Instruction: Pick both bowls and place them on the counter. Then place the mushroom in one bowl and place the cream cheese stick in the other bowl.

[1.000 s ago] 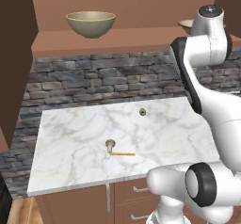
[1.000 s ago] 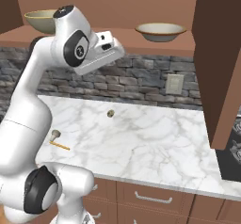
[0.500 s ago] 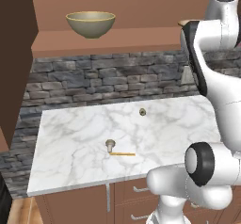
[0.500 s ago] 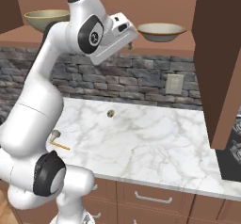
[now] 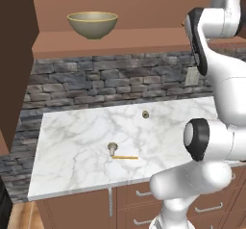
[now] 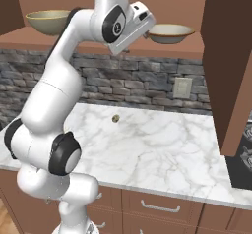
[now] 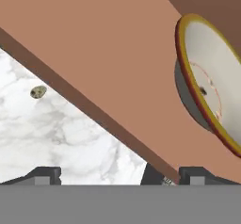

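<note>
arm: raised higher | claw point(image 7: 120, 173): swung right, now close to shallow beige bowl point(image 6: 170, 33) on shelf

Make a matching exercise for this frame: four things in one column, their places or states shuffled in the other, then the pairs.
Things:
1. deep olive bowl
2. shallow beige bowl
3. mushroom
4. gripper

Places or states:
A. on the marble counter, beside the yellow stick
B. open, up at shelf height
C. on the shelf, left part
D. on the shelf, right part, close to the hand

Pairs: 1-C, 2-D, 3-A, 4-B
</note>
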You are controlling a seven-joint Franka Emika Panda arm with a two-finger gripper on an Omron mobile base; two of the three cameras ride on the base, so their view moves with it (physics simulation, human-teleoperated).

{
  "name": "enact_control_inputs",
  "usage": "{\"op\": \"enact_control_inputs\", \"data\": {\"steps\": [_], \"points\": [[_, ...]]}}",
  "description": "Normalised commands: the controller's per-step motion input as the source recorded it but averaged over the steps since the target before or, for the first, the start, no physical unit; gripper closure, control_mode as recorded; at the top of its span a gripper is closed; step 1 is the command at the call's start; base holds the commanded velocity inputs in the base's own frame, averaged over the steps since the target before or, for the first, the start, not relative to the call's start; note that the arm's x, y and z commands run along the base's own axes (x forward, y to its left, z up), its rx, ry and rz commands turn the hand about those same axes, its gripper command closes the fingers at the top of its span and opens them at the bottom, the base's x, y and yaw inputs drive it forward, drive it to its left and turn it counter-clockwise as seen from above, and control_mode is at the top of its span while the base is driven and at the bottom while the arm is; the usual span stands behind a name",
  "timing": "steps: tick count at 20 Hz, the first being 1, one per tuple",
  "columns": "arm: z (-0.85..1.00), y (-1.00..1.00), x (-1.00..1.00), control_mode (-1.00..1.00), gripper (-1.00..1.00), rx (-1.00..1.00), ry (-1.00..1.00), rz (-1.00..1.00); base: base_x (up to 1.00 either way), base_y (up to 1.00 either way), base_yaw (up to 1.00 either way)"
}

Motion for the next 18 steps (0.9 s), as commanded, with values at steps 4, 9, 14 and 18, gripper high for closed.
{"op": "enact_control_inputs", "data": {"steps": [4,9,14,18], "points": [[0.25,-0.17,0.56,-1.00,-1.00,-0.01,-0.01,0.00,0.00,0.00,0.00],[0.04,-0.05,0.59,-1.00,-1.00,-0.02,-0.01,0.00,0.00,0.00,0.00],[-0.02,-0.08,0.50,-1.00,-1.00,0.00,-0.05,0.00,0.00,0.00,0.00],[-0.01,-0.04,0.36,-1.00,-1.00,-0.01,-0.03,0.00,0.00,0.00,0.00]]}}
